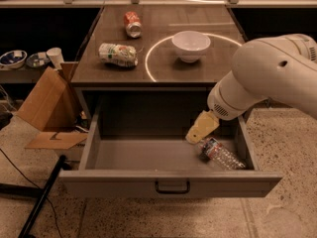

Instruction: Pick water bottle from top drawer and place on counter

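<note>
Dim, warm light cast from above, a pale sheen laid on the counter [109,76] and its bright circle [147,63], the drawer [124,182] interior shadowed, the gripper [200,129] lit just beside the bottle [221,154].
</note>
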`<state>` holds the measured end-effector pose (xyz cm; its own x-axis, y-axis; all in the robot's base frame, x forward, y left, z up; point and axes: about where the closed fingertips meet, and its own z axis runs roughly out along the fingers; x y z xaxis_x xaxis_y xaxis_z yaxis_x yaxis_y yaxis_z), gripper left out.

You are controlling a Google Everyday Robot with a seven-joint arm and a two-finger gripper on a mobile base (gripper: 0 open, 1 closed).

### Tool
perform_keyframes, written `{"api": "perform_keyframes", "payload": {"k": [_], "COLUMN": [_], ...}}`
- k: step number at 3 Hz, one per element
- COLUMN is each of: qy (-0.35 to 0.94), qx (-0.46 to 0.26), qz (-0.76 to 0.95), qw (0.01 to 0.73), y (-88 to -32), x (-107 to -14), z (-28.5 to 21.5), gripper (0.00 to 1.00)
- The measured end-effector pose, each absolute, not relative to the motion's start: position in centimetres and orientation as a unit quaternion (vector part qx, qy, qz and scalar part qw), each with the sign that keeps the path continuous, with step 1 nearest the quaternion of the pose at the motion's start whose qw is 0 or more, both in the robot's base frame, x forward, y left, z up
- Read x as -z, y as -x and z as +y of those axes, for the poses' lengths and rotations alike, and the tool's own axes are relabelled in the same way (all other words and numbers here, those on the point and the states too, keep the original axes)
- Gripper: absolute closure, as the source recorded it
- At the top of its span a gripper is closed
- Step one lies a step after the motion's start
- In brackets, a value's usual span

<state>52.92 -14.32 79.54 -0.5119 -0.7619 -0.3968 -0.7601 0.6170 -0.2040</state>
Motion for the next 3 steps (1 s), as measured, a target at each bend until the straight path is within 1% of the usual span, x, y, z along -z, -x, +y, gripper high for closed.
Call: {"api": "perform_keyframes", "payload": {"k": [1,3], "qy": [0.382,0.295], "qx": [-0.022,-0.048], "qz": [0.896,0.933], "qw": [0.226,0.202], "y": [-54.1,-55.9], "x": [-75.7,-70.2], "z": [-14.9,-15.2], "gripper": [0.0,0.0]}}
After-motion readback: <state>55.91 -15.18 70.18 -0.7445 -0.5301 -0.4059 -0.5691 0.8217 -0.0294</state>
